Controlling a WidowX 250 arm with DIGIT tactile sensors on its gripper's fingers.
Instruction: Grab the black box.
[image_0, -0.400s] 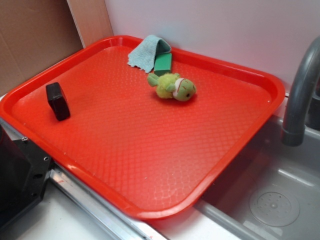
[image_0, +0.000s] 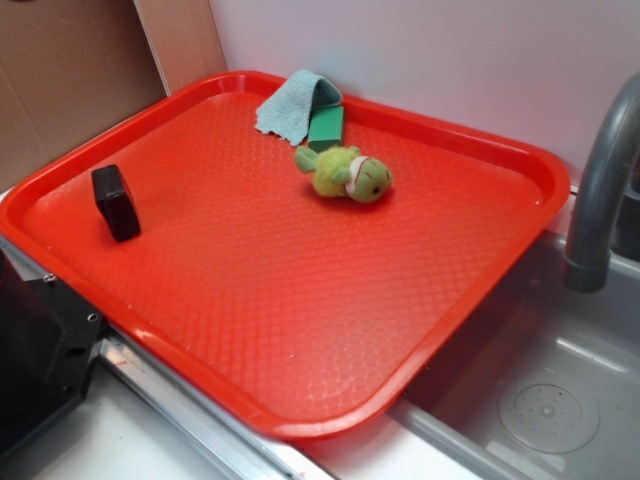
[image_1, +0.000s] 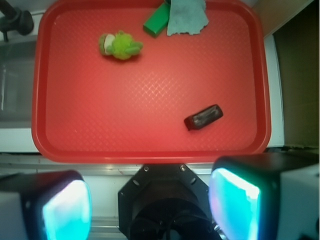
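Four things lie on the red tray (image_1: 150, 152) beneath us: the black box (image_1: 203, 117), a green plush toy (image_1: 120, 45), a flat green block (image_1: 156, 21) and a grey-blue cloth (image_1: 187, 18). Our claw (image_1: 150, 200) hangs high over the tray's near rim, and in the wrist view we see its two pads (image_1: 235, 202) set wide apart with nothing between them, so it is released and empty. The exterior view does not show the claw at all.

We find the black box ahead of the claw and a little toward the right-hand pad, standing on edge on the tray floor, well apart from the toy, the block and the cloth (all three sit far ahead, against the tray's distant rim). Our own black base (image_0: 35, 350) sits just outside the tray's near edge.

We judge the task to be at its opening step, the approach, with no contact made. Next we need to carry the claw forward and rightward until the box is centred between the pads, turn the wrist so the pads face its broad faces, since it lies at a slant to us, then descend and close. Being thin and upright, it may tip if one pad touches first.
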